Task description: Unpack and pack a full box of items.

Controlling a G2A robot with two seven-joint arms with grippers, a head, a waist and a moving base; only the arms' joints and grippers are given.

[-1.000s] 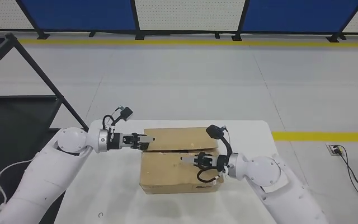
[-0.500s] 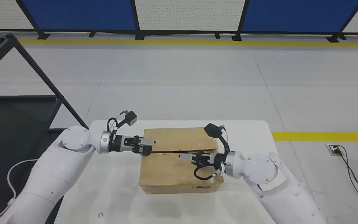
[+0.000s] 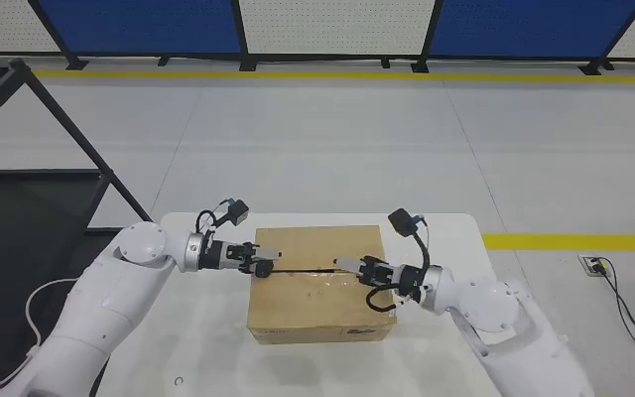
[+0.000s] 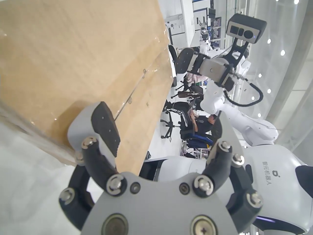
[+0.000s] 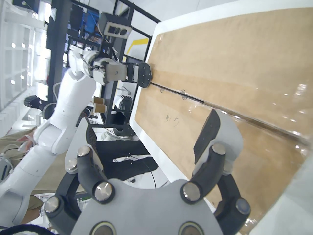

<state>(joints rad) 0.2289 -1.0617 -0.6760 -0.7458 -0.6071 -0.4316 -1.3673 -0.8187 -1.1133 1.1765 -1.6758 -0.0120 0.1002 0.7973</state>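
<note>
A brown cardboard box [image 3: 316, 303] stands in the middle of the white table [image 3: 198, 337]. Both top flaps lie flat and meet at a dark seam [image 3: 308, 268], with clear tape glinting near its right end. My left gripper [image 3: 261, 263] is at the seam's left end and open; one pad [image 4: 105, 125] rests on the box top [image 4: 73, 50], the other finger is raised in the air above it. My right gripper [image 3: 349, 265] is at the seam's right end, open, with one pad [image 5: 210, 133] just over the cardboard [image 5: 220, 69]. The right wrist view also shows the left gripper [image 5: 144, 75] at the seam's far end.
A black metal frame [image 3: 69, 129] stands left of the table. A small dark ring [image 3: 179, 381] lies near the table's front left. Bare table surface surrounds the box on all sides. Blue partition panels [image 3: 139, 25] close off the back.
The far flap, tilted up before, now lies flat against the near one. My left gripper came down a little; my right gripper rose a little.
</note>
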